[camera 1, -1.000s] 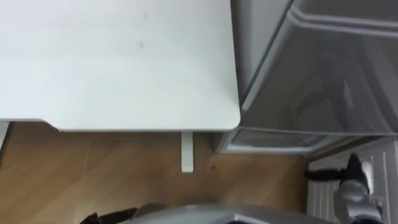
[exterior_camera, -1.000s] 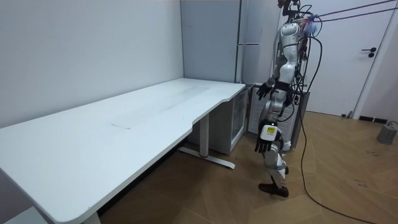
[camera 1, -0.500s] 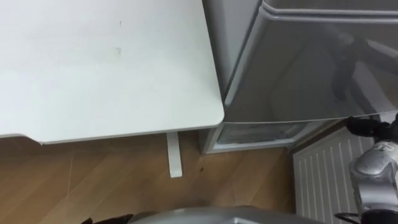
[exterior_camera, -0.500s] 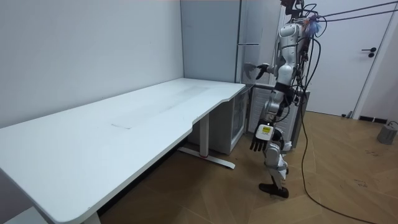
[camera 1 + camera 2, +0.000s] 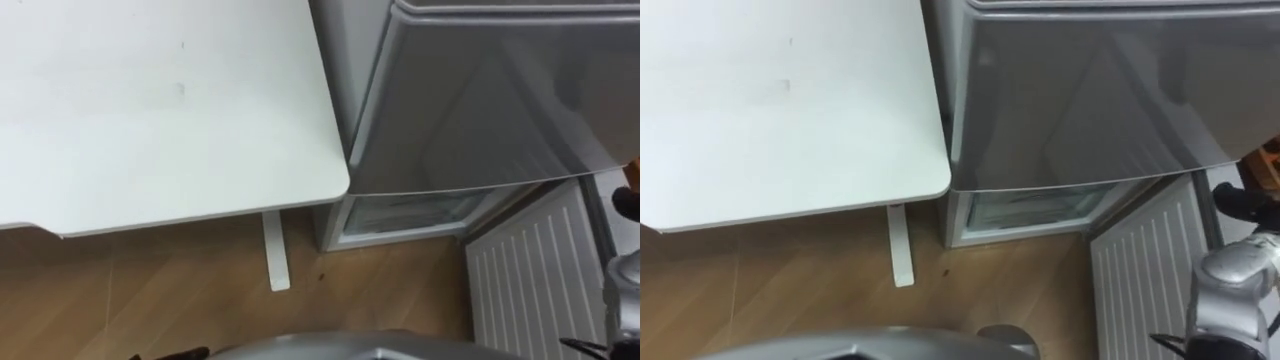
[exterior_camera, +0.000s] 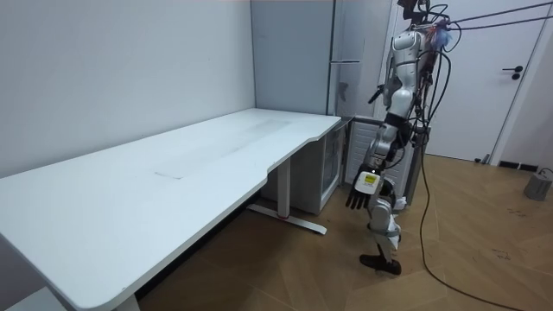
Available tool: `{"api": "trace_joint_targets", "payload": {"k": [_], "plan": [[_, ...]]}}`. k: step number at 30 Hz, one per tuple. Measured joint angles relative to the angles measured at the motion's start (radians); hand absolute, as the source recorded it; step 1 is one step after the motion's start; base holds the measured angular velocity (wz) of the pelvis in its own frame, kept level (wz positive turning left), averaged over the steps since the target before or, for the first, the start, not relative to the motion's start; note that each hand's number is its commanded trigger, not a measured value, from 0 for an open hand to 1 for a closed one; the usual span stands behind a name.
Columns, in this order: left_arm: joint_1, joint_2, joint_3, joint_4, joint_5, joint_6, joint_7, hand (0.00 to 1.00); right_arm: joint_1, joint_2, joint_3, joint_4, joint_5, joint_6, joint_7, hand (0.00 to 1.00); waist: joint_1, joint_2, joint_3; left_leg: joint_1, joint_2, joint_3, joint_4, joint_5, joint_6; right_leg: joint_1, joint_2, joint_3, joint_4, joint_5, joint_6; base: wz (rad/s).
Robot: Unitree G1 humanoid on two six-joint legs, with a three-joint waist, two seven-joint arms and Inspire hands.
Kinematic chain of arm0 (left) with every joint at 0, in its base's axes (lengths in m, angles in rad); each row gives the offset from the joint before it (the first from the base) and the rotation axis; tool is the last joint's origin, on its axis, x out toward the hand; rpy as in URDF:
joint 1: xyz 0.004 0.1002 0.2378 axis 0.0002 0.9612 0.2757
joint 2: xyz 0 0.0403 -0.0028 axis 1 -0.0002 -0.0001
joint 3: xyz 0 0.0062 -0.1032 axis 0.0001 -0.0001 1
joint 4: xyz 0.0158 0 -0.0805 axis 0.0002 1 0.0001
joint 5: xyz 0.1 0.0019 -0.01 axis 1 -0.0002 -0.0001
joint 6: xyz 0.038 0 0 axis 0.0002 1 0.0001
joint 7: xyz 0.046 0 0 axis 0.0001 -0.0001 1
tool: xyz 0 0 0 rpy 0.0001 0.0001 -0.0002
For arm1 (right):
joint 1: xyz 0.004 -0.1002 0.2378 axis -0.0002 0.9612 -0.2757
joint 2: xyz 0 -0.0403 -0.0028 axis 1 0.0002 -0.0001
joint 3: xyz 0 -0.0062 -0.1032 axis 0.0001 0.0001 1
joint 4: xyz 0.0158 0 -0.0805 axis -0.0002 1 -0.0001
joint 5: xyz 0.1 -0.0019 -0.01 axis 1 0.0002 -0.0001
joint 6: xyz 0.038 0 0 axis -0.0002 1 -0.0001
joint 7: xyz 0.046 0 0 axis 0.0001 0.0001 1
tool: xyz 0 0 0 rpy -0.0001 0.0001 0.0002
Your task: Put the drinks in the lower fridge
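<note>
Lower fridge [image 5: 415,215]: stood open under the grey upper door [image 5: 480,100], white ribbed door [image 5: 530,275] swung out over the floor.
Right hand [image 5: 1240,205]: beyond that door's edge; could not tell the fingers' state.
Left hand [image 6: 356,200]: hung low, fingers relaxed.
Table [image 5: 150,100]: rounded corner just beside the fridge's side.

**Inventory of the scene, by kind.**
- White desk [image 5: 150,100]: one, with one white leg [image 5: 273,252] seen from above.
- Tall grey fridge [image 6: 350,43]: one.
- Low box-shaped unit [image 5: 400,213] at floor level beside the desk leg: one.
- White ribbed panel [image 5: 530,275]: one.
- Robot hands: two, a left hand [image 6: 356,201] and a right hand [image 5: 1245,203].
- White room door [image 6: 484,86]: one, bearing one handle [image 6: 513,72].
- Small grey bin [image 6: 540,184]: one.
</note>
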Motion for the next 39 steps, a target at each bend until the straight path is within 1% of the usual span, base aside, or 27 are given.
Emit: {"api": "trace_joint_targets", "payload": {"k": [1, 2, 3, 4, 5, 7, 8, 9, 10, 12, 13, 16, 20, 22, 24, 27, 28, 29, 31, 34, 37, 39], "plan": [[0.002, 0.0, 0.028, -0.001, 0.017, 0.004, 0.0, 0.0, -0.023, -0.034, -0.032, 0.058, 0.049, 0.02, 0.009, 0.0, -0.001, -0.001, 0.0001, 0.0, 0.0, 0.0, -0.005, 0.001, 0.0, 0.002, 0.0, 0.0, -0.003, 0.002, 0.0, 0.0], [0.004, 0.002, 0.034, -0.001, 0.023, 0.006, 0.0, 0.0, -0.031, -0.053, -0.047, 0.08, 0.078, 0.031, 0.013, 0.0, -0.001, -0.001, 0.0002, 0.0, 0.0, 0.0, -0.005, 0.001, 0.0, 0.003, 0.0, -0.001, -0.004, 0.002, 0.0, 0.0], [0.008, 0.003, 0.046, 0.0, 0.026, 0.013, 0.0, 0.0, -0.045, -0.091, -0.069, 0.112, 0.125, 0.047, 0.016, 0.0, -0.002, -0.001, 0.0003, 0.002, 0.0, -0.001, -0.005, 0.001, 0.0, 0.005, 0.0, -0.002, -0.005, 0.002, 0.0, 0.0], [0.012, 0.006, 0.046, 0.001, 0.027, 0.021, -0.002, 0.0, -0.05, -0.13, -0.071, 0.138, 0.155, 0.059, 0.017, 0.0, -0.002, -0.002, 0.0008, 0.002, 0.0, -0.001, -0.006, 0.002, 0.0, 0.006, 0.001, -0.003, -0.005, 0.002, 0.0, 0.0], [0.014, 0.007, 0.046, 0.0, 0.028, 0.023, -0.006, 0.0, -0.052, -0.146, -0.072, 0.146, 0.168, 0.065, 0.018, 0.0, -0.002, -0.002, 0.0012, 0.002, 0.001, -0.001, -0.006, 0.002, -0.001, 0.006, 0.001, -0.003, -0.006, 0.003, -0.001, 0.0], [0.024, 0.008, 0.054, 0.0, 0.03, 0.04, -0.024, 0.0, -0.094, -0.207, -0.082, 0.237, 0.231, 0.066, 0.036, 0.0, -0.004, -0.012, 0.002, 0.0, 0.001, -0.002, -0.007, 0.002, -0.001, 0.006, 0.002, -0.003, -0.008, 0.003, -0.001, 0.0], [0.024, 0.008, 0.059, 0.0, 0.032, 0.044, -0.025, 0.0, -0.109, -0.221, -0.089, 0.268, 0.249, 0.07, 0.042, 0.0, -0.004, -0.015, 0.0024, -0.001, 0.001, -0.003, -0.007, 0.002, -0.001, 0.006, 0.002, -0.003, -0.009, 0.003, -0.001, 0.04], [0.024, 0.009, 0.065, -0.002, 0.039, 0.052, -0.026, 0.0, -0.135, -0.244, -0.1, 0.323, 0.289, 0.084, 0.052, 0.0, -0.004, -0.023, 0.0048, -0.002, 0.001, -0.003, -0.007, 0.003, -0.002, 0.006, 0.003, -0.004, -0.01, 0.003, -0.001, 0.04], [0.024, 0.013, 0.065, -0.002, 0.045, 0.062, -0.026, 0.0, -0.153, -0.259, -0.1, 0.367, 0.315, 0.086, 0.063, 0.0, -0.003, -0.031, 0.0054, -0.004, 0.002, -0.003, -0.007, 0.003, -0.002, 0.006, 0.004, -0.005, -0.013, 0.003, -0.001, 0.04], [0.026, 0.017, 0.065, -0.001, 0.046, 0.07, -0.026, 0.0, -0.169, -0.266, -0.105, 0.422, 0.349, 0.088, 0.08, 0.0, -0.006, -0.038, 0.0059, -0.005, 0.004, -0.01, -0.006, 0.003, -0.002, 0.017, 0.006, -0.011, -0.027, 0.007, -0.001, 0.14], [0.025, 0.02, 0.065, -0.001, 0.047, 0.077, -0.026, 0.0, -0.169, -0.267, -0.11, 0.456, 0.38, 0.096, 0.094, 0.0, -0.012, -0.039, 0.0085, -0.006, 0.003, -0.024, -0.005, 0.003, -0.002, 0.028, 0.007, -0.024, -0.039, 0.009, -0.001, 0.22], [0.031, 0.022, 0.067, -0.01, 0.055, 0.096, -0.026, 0.0, -0.172, -0.271, -0.14, 0.523, 0.45, 0.122, 0.135, 0.0, -0.012, -0.042, 0.0062, -0.006, 0.003, -0.033, -0.006, 0.003, -0.003, 0.034, 0.008, -0.03, -0.051, 0.012, -0.002, 0.12], [0.048, 0.029, 0.068, -0.031, 0.075, 0.116, -0.031, 0.0, -0.177, -0.283, -0.141, 0.573, 0.479, 0.15, 0.175, 0.0, -0.019, -0.025, 0.0046, -0.006, 0.001, -0.044, -0.005, 0.003, -0.003, 0.038, 0.008, -0.03, -0.053, 0.012, -0.002, 0.03], [0.064, 0.041, 0.073, -0.041, 0.075, 0.118, -0.045, 0.0, -0.198, -0.289, -0.141, 0.6, 0.487, 0.153, 0.2, 0.0, -0.02, -0.013, 0.004, -0.005, 0.001, -0.045, -0.004, 0.004, -0.003, 0.039, 0.009, -0.028, -0.057, 0.012, -0.002, -0.04], [0.068, 0.044, 0.104, -0.041, 0.076, 0.119, -0.047, 0.0, -0.205, -0.297, -0.141, 0.617, 0.495, 0.156, 0.217, 0.0, -0.02, -0.007, 0.0048, -0.005, 0.001, -0.045, -0.003, 0.004, -0.003, 0.039, 0.01, -0.028, -0.058, 0.012, -0.002, -0.02], [0.081, 0.048, 0.111, -0.039, 0.074, 0.121, -0.046, 0.0, -0.209, -0.31, -0.141, 0.647, 0.51, 0.161, 0.223, 0.0, -0.015, 0.003, 0.0026, -0.004, 0.002, -0.045, -0.002, 0.004, -0.004, 0.041, 0.01, -0.028, -0.058, 0.014, -0.003, 0.0], [0.084, 0.049, 0.111, -0.037, 0.074, 0.125, -0.046, 0.0, -0.208, -0.31, -0.141, 0.666, 0.522, 0.161, 0.222, 0.0, -0.006, 0.006, 0.0031, -0.003, 0.003, -0.045, -0.001, 0.004, -0.004, 0.041, 0.011, -0.028, -0.058, 0.015, -0.004, 0.0], [0.084, 0.049, 0.111, -0.036, 0.074, 0.128, -0.046, 0.0, -0.208, -0.31, -0.141, 0.677, 0.531, 0.162, 0.221, 0.0, -0.006, 0.008, 0.0033, -0.003, 0.003, -0.046, 0.0, 0.004, -0.004, 0.042, 0.011, -0.028, -0.058, 0.017, -0.004, 0.0], [0.085, 0.048, 0.11, -0.031, 0.074, 0.134, -0.047, 0.0, -0.202, -0.308, -0.141, 0.699, 0.55, 0.17, 0.216, 0.0, -0.001, 0.02, 0.0047, -0.004, 0.003, -0.048, -0.002, 0.005, -0.004, 0.046, 0.012, -0.03, -0.061, 0.02, -0.004, 0.02], [0.087, 0.054, 0.108, -0.029, 0.072, 0.133, -0.062, 0.0, -0.191, -0.308, -0.141, 0.699, 0.55, 0.172, 0.215, 0.0, -0.001, 0.033, 0.0056, -0.003, 0.003, -0.058, -0.002, 0.005, -0.005, 0.054, 0.012, -0.039, -0.061, 0.021, -0.004, 0.09], [0.091, 0.055, 0.1, -0.028, 0.073, 0.133, -0.072, 0.0, -0.191, -0.308, -0.127, 0.699, 0.555, 0.172, 0.214, 0.0, 0.003, 0.044, 0.0069, -0.006, 0.005, -0.063, 0.0, 0.006, -0.006, 0.053, 0.015, -0.039, -0.062, 0.022, -0.006, 0.02], [0.094, 0.055, 0.101, -0.029, 0.074, 0.134, -0.075, 0.0, -0.191, -0.306, -0.125, 0.699, 0.556, 0.171, 0.213, 0.0, 0.006, 0.049, 0.0062, -0.008, 0.005, -0.066, 0.0, 0.005, -0.006, 0.052, 0.015, -0.038, -0.064, 0.022, -0.006, 0.0]]}}
